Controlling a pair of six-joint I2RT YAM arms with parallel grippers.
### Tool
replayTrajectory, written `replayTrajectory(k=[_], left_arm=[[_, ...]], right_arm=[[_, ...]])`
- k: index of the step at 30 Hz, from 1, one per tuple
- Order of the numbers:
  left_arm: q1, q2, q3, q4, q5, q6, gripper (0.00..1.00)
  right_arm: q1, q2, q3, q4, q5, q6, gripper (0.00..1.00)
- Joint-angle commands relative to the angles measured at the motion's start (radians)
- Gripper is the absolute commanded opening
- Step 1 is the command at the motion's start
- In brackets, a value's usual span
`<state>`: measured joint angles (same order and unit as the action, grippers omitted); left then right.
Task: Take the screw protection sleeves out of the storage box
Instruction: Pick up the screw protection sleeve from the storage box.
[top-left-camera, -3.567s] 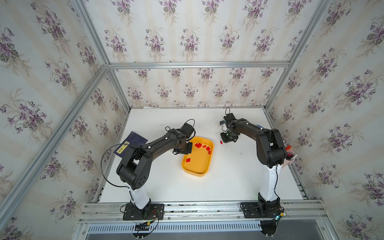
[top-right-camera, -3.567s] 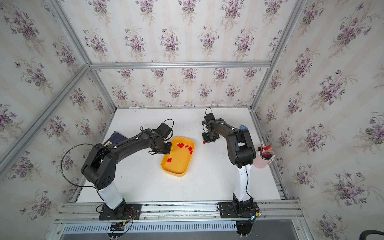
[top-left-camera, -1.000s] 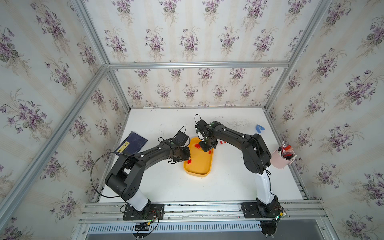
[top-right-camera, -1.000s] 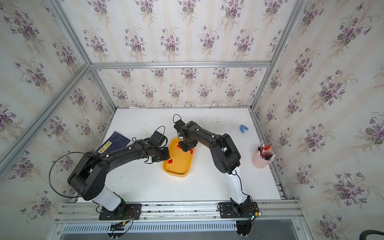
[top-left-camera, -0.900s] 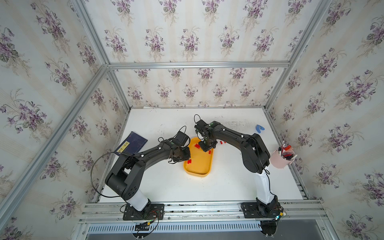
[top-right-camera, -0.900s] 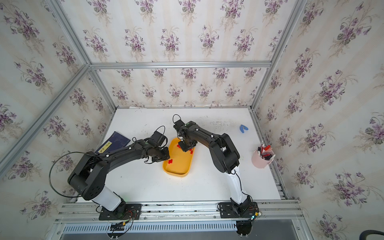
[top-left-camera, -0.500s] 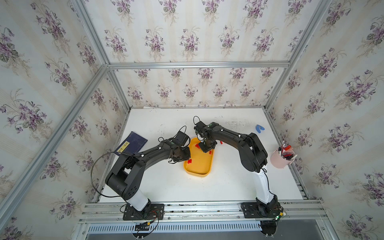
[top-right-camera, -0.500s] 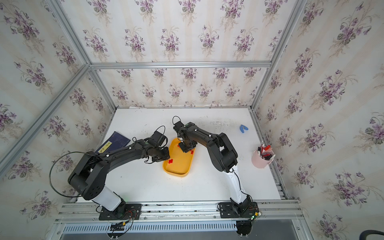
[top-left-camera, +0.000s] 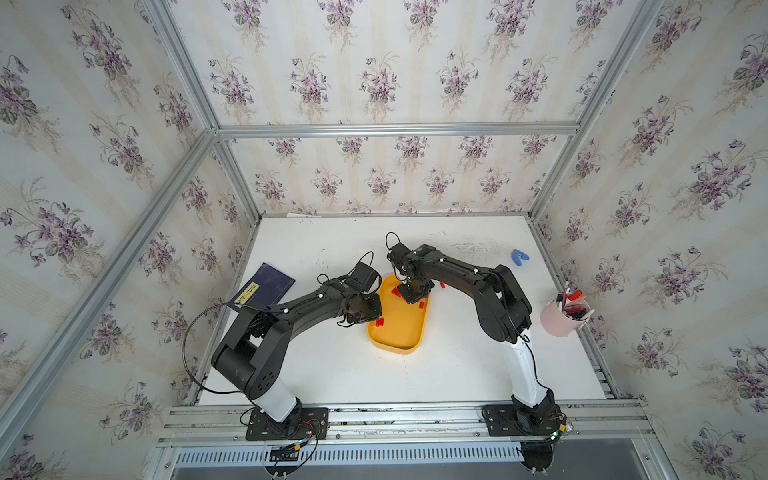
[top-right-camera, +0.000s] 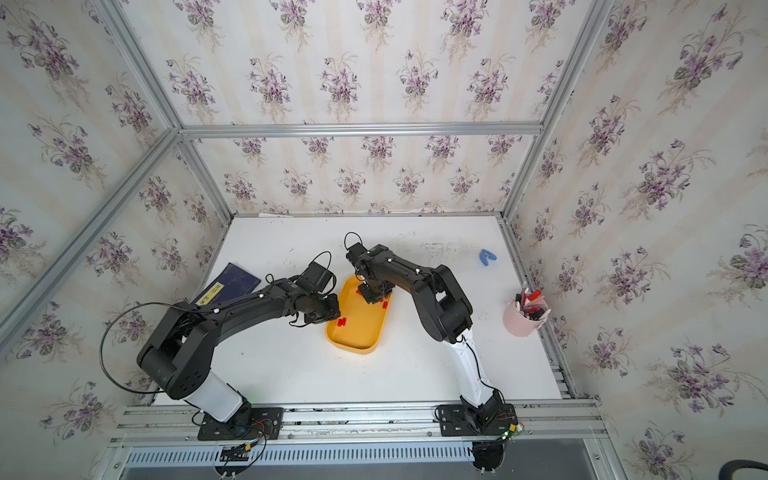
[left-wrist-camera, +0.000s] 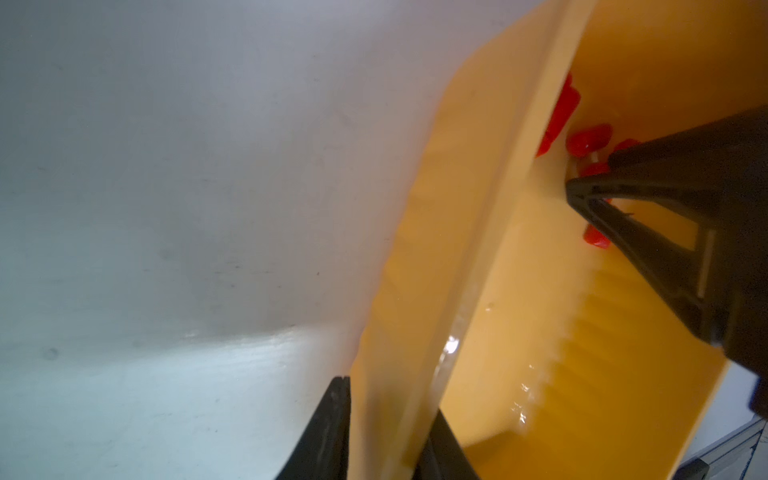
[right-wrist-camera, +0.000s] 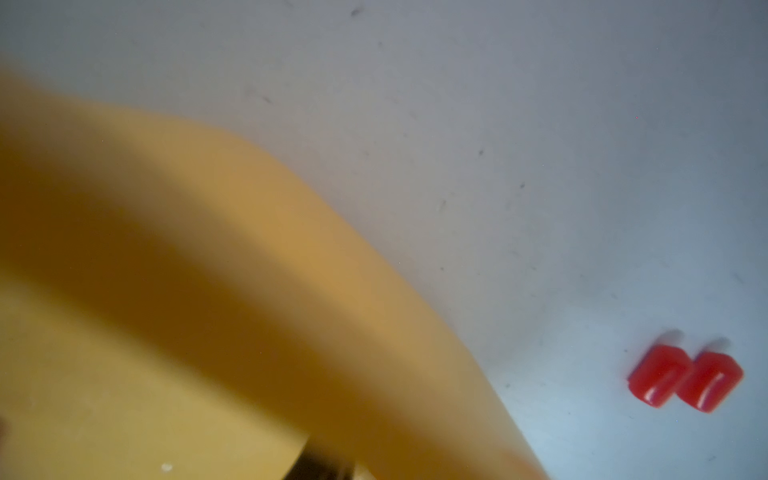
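Floral wallpaper walls in a white bench (top-left-camera: 332, 249), with the yellow box (top-left-camera: 399, 338) at its middle. Left jaws straddle the box's 9 o'clock rim. Right jaws reach down at its 12 o'clock end among the red sleeves (top-left-camera: 421, 305), and two loose sleeves (right-wrist-camera: 685, 376) lie outside toward 1 o'clock. A tug from the left jaws could tip the box and scatter sleeves, or the right jaws might nip several or flick one away. Whether the right jaws are apart or together cannot be told: the wrist hides them from above, and the right wrist view is blurred.
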<state>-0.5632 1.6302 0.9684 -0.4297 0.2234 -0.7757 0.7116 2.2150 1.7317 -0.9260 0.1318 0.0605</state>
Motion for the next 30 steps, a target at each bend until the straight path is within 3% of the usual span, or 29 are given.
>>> replayTrajectory(k=[1, 15, 24, 30], left_arm=[[0.000, 0.003, 0.005, -0.003, -0.013, 0.015, 0.29], [0.000, 0.000, 0.008, -0.007, -0.021, 0.017, 0.29], [0.000, 0.002, 0.016, -0.016, -0.028, 0.015, 0.29], [0.001, 0.003, 0.022, -0.020, -0.029, 0.015, 0.29]], right_arm=[[-0.003, 0.005, 0.008, -0.032, 0.030, 0.008, 0.30], [-0.003, -0.037, 0.002, -0.013, 0.012, 0.007, 0.20], [-0.028, -0.208, -0.049, 0.066, -0.146, 0.025, 0.20], [-0.139, -0.348, -0.130, 0.094, -0.179, 0.024, 0.20]])
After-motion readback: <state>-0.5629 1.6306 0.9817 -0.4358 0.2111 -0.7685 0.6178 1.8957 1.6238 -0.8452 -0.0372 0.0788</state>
